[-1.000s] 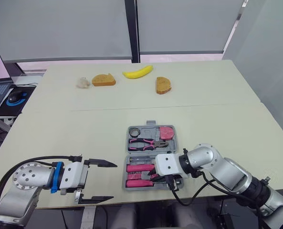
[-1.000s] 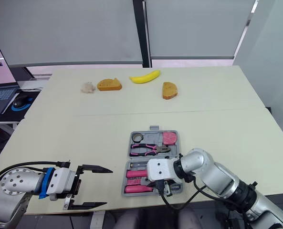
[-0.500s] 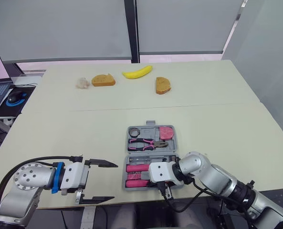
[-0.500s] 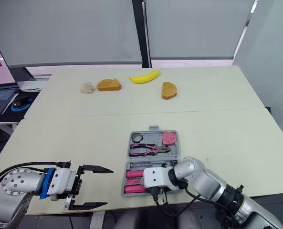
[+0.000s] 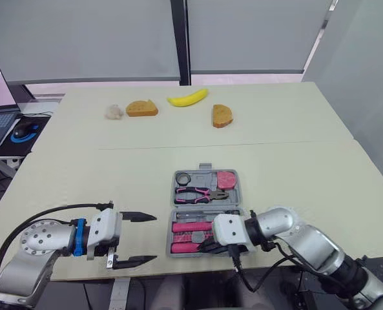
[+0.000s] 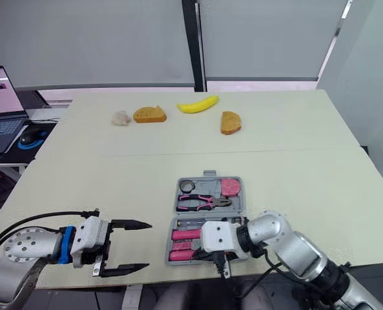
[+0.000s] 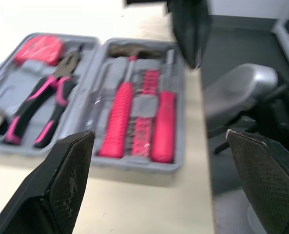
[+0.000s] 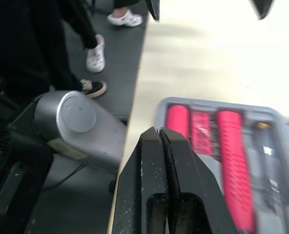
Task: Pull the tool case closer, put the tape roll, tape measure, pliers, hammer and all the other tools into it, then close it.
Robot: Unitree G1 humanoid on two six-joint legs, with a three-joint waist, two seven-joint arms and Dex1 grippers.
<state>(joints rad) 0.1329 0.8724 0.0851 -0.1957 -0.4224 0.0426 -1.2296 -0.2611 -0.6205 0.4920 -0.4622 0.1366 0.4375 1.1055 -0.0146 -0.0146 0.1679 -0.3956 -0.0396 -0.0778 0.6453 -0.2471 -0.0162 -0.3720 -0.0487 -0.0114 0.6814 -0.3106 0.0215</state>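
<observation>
Pale tabletop [image 5: 113,174] carries the open tool case [image 5: 236,194] near its front edge, with the left gripper [image 5: 154,237] just left of it and the right gripper [image 5: 204,246] at its near rim. Left wrist view: fingers [image 7: 66,180] spread wide, the case ahead between them. Right wrist view: fingers [image 8: 151,165] pressed together with nothing between, beside the pink handles [image 8: 232,156].

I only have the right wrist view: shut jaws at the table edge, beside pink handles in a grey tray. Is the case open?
Observer: Yes, the tool case lies open flat near the front edge of the table.
Operator: What sits in its far half?
Observer: The pliers, the tape roll and the pink tape measure.
Operator: And the left arm?
Observer: The left jaws are wide open, above the table left of the case, apart from it.
</observation>
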